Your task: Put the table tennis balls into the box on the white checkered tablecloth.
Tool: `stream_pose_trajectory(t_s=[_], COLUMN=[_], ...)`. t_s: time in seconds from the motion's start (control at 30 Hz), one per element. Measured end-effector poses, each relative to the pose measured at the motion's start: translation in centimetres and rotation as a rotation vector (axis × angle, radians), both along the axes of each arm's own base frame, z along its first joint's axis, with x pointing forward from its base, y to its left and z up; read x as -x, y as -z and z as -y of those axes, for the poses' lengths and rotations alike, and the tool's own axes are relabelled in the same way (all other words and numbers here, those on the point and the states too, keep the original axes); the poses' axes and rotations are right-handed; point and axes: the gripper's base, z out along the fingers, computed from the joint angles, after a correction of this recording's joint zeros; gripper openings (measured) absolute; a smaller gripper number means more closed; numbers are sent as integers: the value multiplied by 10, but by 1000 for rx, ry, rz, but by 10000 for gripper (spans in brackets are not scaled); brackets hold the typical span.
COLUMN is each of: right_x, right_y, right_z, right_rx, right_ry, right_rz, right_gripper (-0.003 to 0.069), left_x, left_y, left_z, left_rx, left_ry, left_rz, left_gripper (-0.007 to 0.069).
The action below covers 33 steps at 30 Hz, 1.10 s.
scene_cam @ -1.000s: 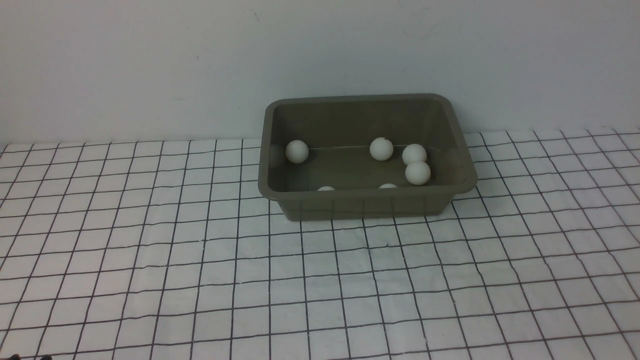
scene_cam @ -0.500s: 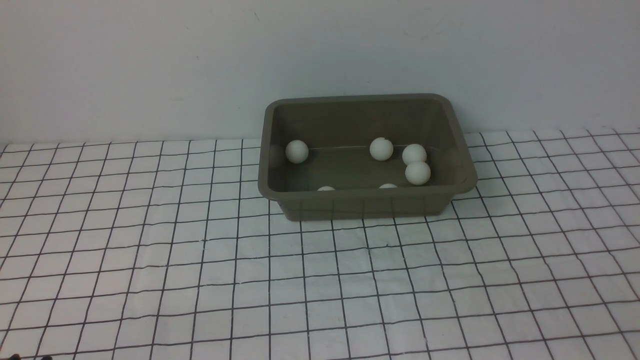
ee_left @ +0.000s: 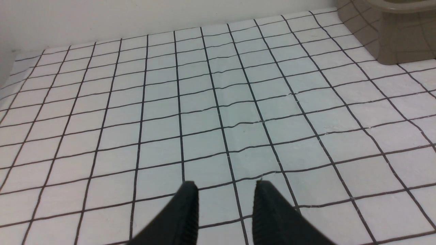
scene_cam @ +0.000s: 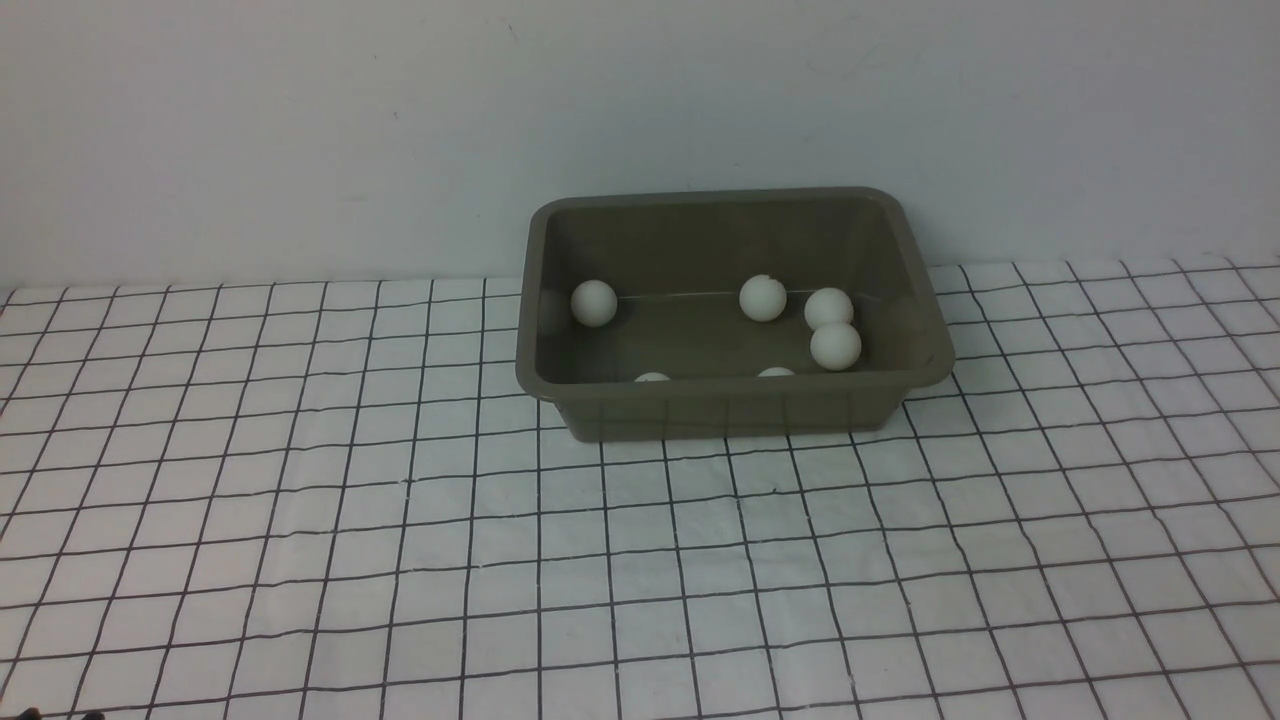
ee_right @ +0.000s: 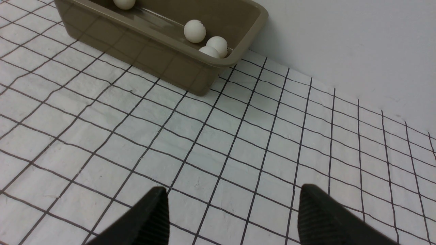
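Observation:
The olive-grey box stands on the white checkered tablecloth near the back wall. Several white table tennis balls lie inside it: one at the left, one at the back, two touching at the right, and two mostly hidden behind the front wall. In the right wrist view the box shows four balls. My left gripper hangs mostly closed over bare cloth, the box corner far off. My right gripper is open wide with nothing between its fingers. Only the dark tips of my left gripper show in the front view, at the bottom left corner.
A plain pale wall runs right behind the box and along the cloth's far edge. Slight wrinkles cross the cloth in front of the left gripper.

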Motion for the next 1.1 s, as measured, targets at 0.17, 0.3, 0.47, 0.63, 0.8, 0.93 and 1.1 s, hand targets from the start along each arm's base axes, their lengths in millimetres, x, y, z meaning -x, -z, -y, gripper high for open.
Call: stream_pose_trajectory(t_s=[0.17,0.3,0.47,0.63,0.8,0.93,1.1], right_x=[0,0,-1,-3,-4,-3,-2], right_y=[0,0,-2,-2,-3,-4,-9], right_z=[0,0,0,0,-1,-3,-5], right_rx=[0,0,-3,-4,-16,-66,-134], right_ry=[0,1,4,4,4,-7,-9], right_rz=[0,4,25,21,29,28,74], right_gripper=[463,463,463,463,463,463,463], left_x=[0,0,0,0,0,0,0], left_y=[0,0,0,0,0,0,0], left_z=[0,0,0,0,0,0,0], left_rx=[0,0,0,0,0,0,0], left_ry=[0,0,0,0,0,0,0], left_rz=[0,0,0,0,0,0,-1], left_gripper=[209,209,209,209,209,209,209])
